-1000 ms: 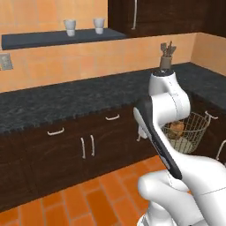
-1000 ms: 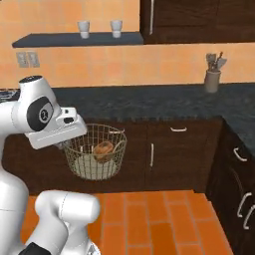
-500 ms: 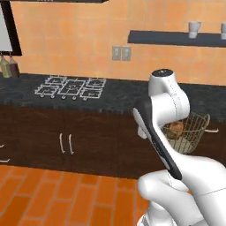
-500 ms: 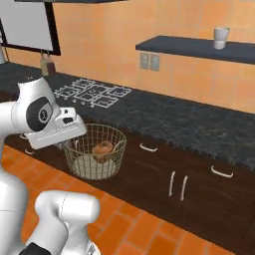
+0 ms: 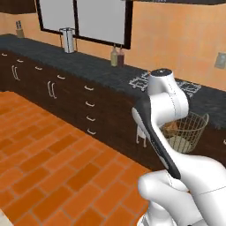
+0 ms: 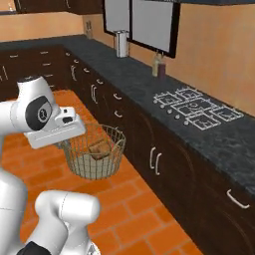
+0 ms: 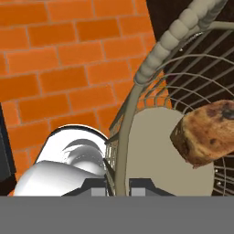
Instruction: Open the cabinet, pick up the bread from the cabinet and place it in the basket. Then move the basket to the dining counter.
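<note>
the fingers (image 7: 119,186) grip the basket (image 6: 96,158) by its rim (bread (image 7: 206,133) inside), held above the brick floor (image 5: 53,163).

We see a black marbled tabletop (image 5: 88,66) over dark brown drawers with short white handles (image 5: 90,103). On it stand a silver cylindrical canister (image 5: 67,40), two small bottles (image 5: 117,56) and a white-grated gas hob (image 6: 196,108). Orange brick floor (image 5: 48,163) lies below.

Black counter (image 6: 149,87): canister (image 6: 120,44), bottles (image 6: 159,65)
</note>
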